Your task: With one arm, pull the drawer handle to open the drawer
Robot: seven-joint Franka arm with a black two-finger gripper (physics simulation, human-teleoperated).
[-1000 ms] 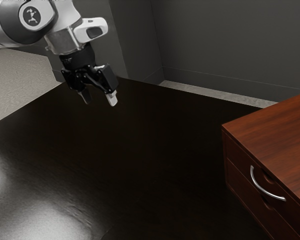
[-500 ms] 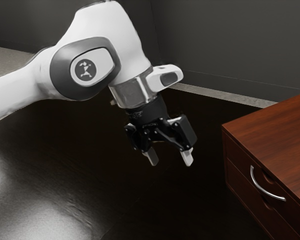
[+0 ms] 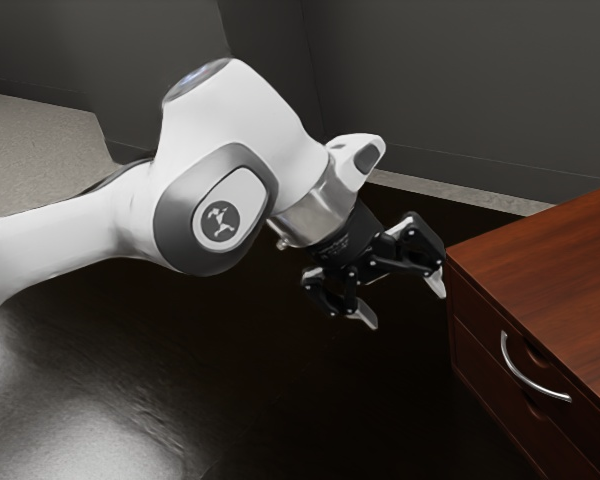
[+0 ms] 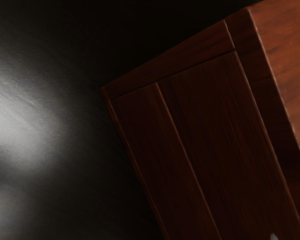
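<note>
Reaching in from the exterior frame's left, one arm [image 3: 210, 215] carries the tool [image 3: 401, 300] to centre frame. Its two fingers are spread wide with nothing between them and are angled toward the cabinet [image 3: 560, 250], probably ready to straddle a bar. The single cabinet stands on the dark table [image 3: 130, 400] at the right. Its drawer [image 3: 480, 305] looks shut, and its one curved metal handle [image 3: 528, 372] sits at lower right, well apart from the tool. The wrist view counts two front panels [image 4: 210, 150].
</note>
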